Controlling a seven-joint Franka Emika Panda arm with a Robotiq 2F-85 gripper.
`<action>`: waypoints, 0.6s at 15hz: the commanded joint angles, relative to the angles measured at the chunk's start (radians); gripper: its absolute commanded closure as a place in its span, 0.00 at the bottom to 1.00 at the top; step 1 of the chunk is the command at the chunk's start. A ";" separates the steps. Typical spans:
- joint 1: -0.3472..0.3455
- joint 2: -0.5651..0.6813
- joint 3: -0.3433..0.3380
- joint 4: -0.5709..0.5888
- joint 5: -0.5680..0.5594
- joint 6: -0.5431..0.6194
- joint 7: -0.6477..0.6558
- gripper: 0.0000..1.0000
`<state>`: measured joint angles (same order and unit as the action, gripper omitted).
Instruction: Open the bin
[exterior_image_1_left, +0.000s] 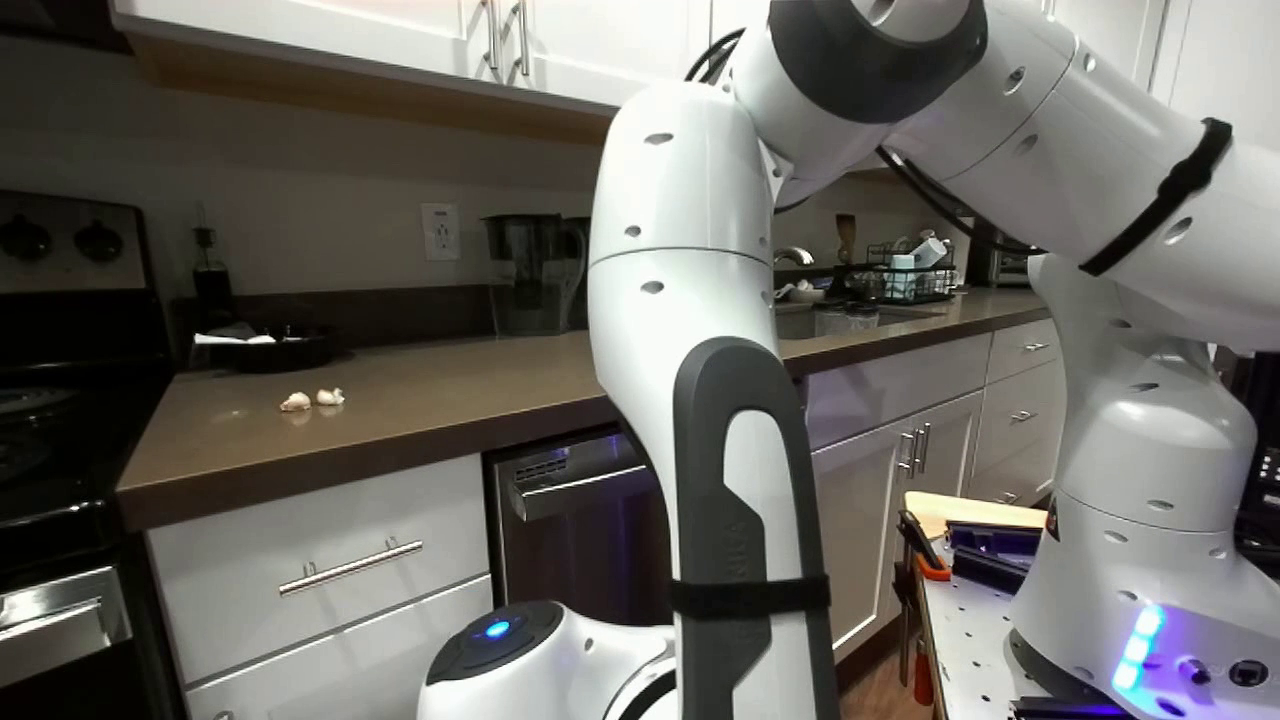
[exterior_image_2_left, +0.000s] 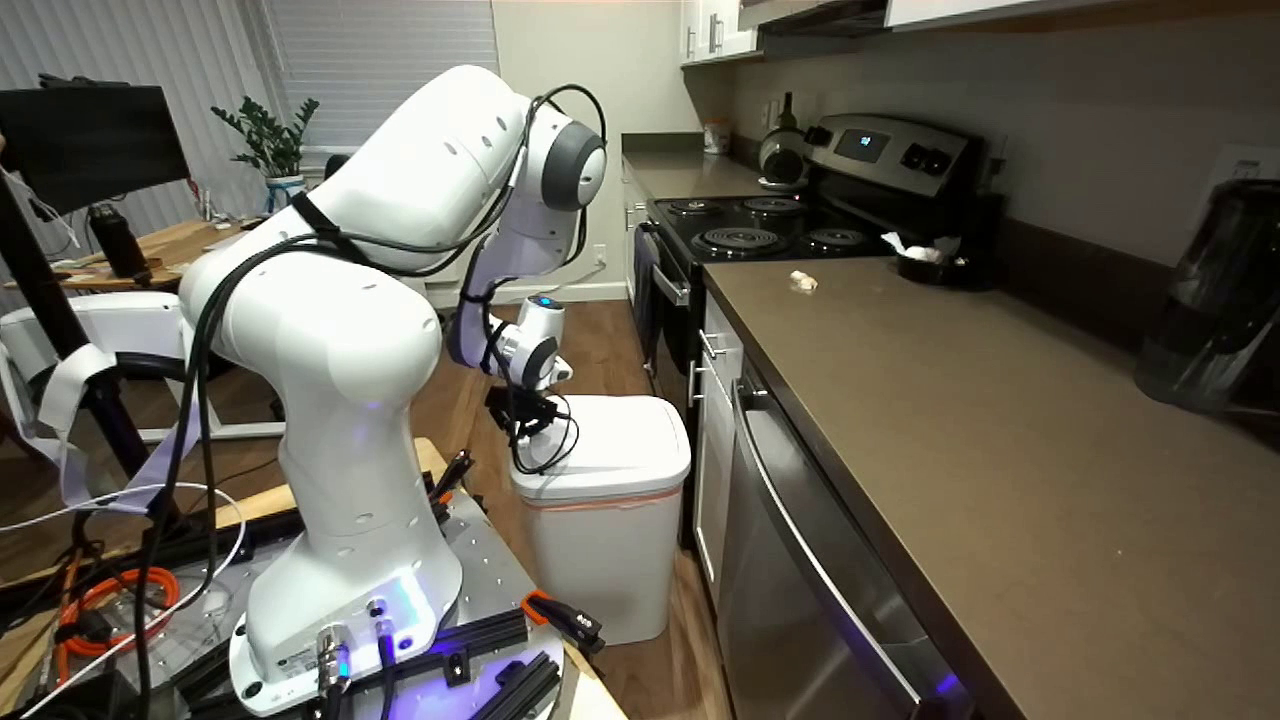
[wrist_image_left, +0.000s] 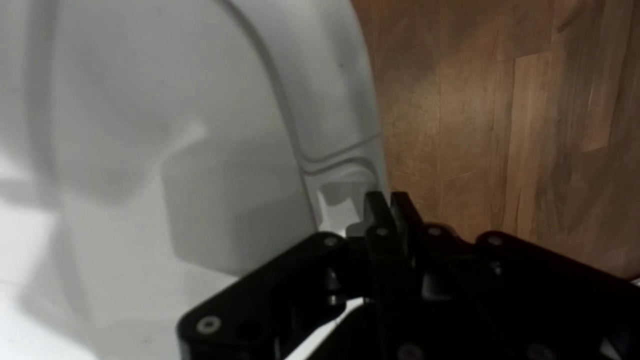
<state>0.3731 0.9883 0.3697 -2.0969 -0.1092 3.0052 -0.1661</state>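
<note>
The bin (exterior_image_2_left: 605, 560) is a tall white bin standing on the floor in an exterior view. Its white lid (exterior_image_2_left: 625, 440) lies flat and closed on top. In the wrist view the lid (wrist_image_left: 240, 165) fills the left side, with a small recessed tab (wrist_image_left: 340, 200) at its edge. My black gripper (exterior_image_2_left: 525, 408) is low over the bin's far-left edge. In the wrist view its fingertips (wrist_image_left: 388, 196) are drawn together beside the tab, with only a narrow gap. Nothing clearly shows between them. Bin and gripper are out of view in an exterior view, where the arm (exterior_image_1_left: 740, 400) fills the middle.
Cabinets and a dishwasher (exterior_image_2_left: 840, 580) stand close to the bin under a brown counter (exterior_image_2_left: 950, 420). The stove (exterior_image_2_left: 760, 225) is further back. Wooden floor (wrist_image_left: 490, 110) lies beside the lid. Black cables (exterior_image_2_left: 560, 440) hang from the wrist over the lid.
</note>
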 joint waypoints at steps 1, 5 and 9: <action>0.009 -0.036 -0.013 -0.002 -0.017 -0.036 0.013 0.88; 0.005 -0.128 -0.010 -0.005 -0.007 -0.191 0.023 0.84; -0.025 -0.249 0.034 0.011 0.033 -0.491 0.022 0.92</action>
<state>0.3700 0.8406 0.3784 -2.0788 -0.1063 2.7015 -0.1583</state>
